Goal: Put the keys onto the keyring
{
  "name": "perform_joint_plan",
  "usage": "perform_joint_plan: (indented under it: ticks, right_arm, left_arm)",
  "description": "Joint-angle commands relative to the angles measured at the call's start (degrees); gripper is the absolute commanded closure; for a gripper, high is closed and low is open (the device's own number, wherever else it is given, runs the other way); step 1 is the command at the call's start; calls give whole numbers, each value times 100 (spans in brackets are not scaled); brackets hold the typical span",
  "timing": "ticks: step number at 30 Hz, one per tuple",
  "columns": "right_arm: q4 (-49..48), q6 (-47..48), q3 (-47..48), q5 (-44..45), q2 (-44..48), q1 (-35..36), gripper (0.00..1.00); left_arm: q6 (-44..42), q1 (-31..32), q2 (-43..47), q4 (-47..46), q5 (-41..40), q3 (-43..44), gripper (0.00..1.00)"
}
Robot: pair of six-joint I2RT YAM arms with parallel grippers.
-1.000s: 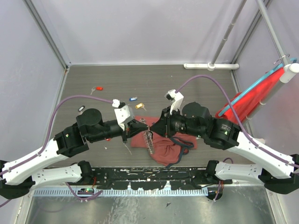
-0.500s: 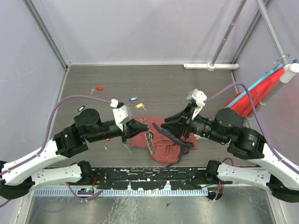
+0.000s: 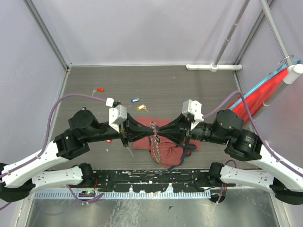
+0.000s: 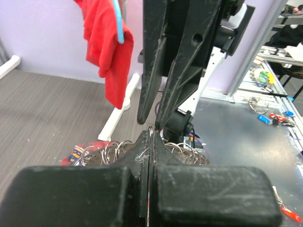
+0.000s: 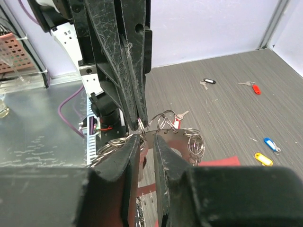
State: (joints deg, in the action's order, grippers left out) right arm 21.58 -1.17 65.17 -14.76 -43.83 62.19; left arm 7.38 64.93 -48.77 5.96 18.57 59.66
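The keyring [image 3: 153,136] is seen as a thin wire loop crowded with small silvery rings, a bristly grey cluster. It is held at the middle of the scene, between the two arms, over the left part of a dark-red cloth bag [image 3: 169,150]. Whether its lower part rests on the bag cannot be told. From above it is shown edge-on, as a narrow strip. Its long axis runs from the far side toward the arm bases, crosswise to the line of the two grippers. In the wrist views its small rings are spread to both sides below the fingertips.

The left gripper [image 4: 149,136] is closed tight, with the ring's wire pinched between its fingers. The right gripper [image 5: 147,138] is set tip to tip against it from the opposite side. Its fingers are parted by a narrow gap at the wire, and whether the wire is gripped there cannot be told.

The red key [image 3: 99,89], blue key [image 3: 135,100] and yellow key [image 3: 141,107] are scattered on the table [image 3: 189,85] beyond the left arm, apart from the keyring. A black key [image 5: 208,81] is seen only from the right wrist, near the red one. The bag is bunched beneath the grippers, with a dark cord [image 3: 182,152] trailing at its right. A bright red cloth [image 3: 258,101] is draped at the right wall, and a pole [image 3: 230,34] is footed at the back edge.
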Motion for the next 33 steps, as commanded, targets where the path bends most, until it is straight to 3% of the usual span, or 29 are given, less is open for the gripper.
perform_joint_plan:
  ticks: [1, 21, 26, 33]
  right_arm:
    - [-103, 260, 376, -395, -2, 21, 76]
    - [-189, 117, 384, -897, -167, 21, 77]
    - [-174, 117, 379, -866, -170, 26, 83]
    - [-97, 82, 442, -721, -148, 26, 99]
  left_arm:
    - [212, 7, 99, -638, 440, -27, 100]
    - [268, 3, 88, -640, 537, -16, 100]
    - [265, 3, 48, -652, 577, 2, 100]
    - [248, 3, 29, -604, 585, 2, 100]
